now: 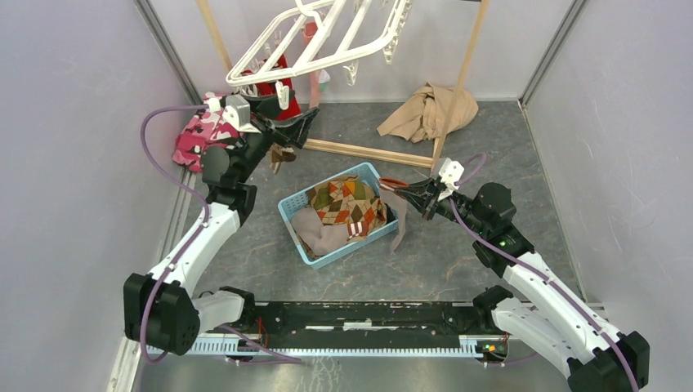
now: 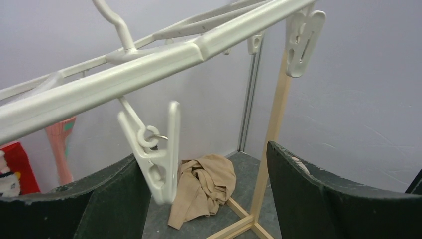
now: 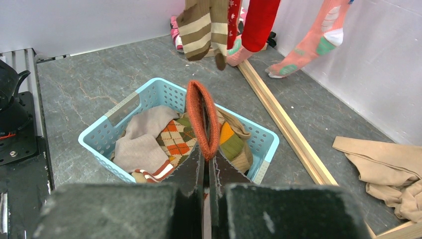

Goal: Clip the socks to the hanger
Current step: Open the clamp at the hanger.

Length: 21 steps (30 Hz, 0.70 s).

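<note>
Your left pincer (image 2: 201, 152) stood wide under the near bar of the hanger (image 2: 124, 74), which hung tilted above the rear of the surface (image 1: 490, 163). One dangling clip (image 2: 157, 154) hung between the pincer's fingers (image 2: 338, 199), close against the left one. I could not tell whether clip and finger touched. Nothing was gripped on that side.

Your right pincer (image 3: 205, 159) was closed tight on the ribbed cuff of the orange-cuffed sock (image 3: 202, 114), which it held up at the right corner of the basket (image 1: 296, 206). From above, the rest of that sock drooped just outside that corner.

Inside the basket, the argyle sock (image 1: 351, 200) lay against the taupe sock (image 1: 315, 233), with the argyle one nearer your right pincer.

Beyond the basket, the brown-striped sock (image 3: 201, 25), the red sock (image 3: 259, 20) and the pink sock (image 3: 318, 35) hung in a row. Their tops ran out of the right wrist view, so you could not see there what held them.

The base bar of the wooden rack (image 1: 368, 153) lay on the surface just behind the basket. The beige cloth (image 1: 429, 110) sat crumpled beside the rack's right upright. The pink camouflage garment (image 1: 200, 135) lay at the far left, next to your left arm.
</note>
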Available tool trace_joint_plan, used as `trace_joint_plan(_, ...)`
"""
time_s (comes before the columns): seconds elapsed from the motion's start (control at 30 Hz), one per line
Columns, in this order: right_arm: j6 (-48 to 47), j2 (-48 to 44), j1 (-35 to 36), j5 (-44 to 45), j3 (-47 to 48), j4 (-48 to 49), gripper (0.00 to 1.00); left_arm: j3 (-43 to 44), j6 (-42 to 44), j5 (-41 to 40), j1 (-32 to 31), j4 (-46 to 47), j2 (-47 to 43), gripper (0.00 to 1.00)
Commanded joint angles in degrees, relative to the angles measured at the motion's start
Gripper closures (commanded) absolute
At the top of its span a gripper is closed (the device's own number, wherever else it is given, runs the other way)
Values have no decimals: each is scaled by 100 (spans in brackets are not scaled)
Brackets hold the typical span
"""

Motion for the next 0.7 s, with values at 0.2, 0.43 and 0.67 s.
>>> trace_joint_plan(0.2, -13, 16, 15, 6, 79, 171, 100, 525, -1364, 973, 503, -55, 364, 16)
trace_joint_plan(0.43, -28, 29, 13, 20, 82, 163, 100, 603, -1154, 1173, 604, 29, 467, 18)
trace_joint_plan(0.67, -37, 36, 16, 23, 83, 160, 100, 662, -612, 1212, 625, 55, 538, 18)
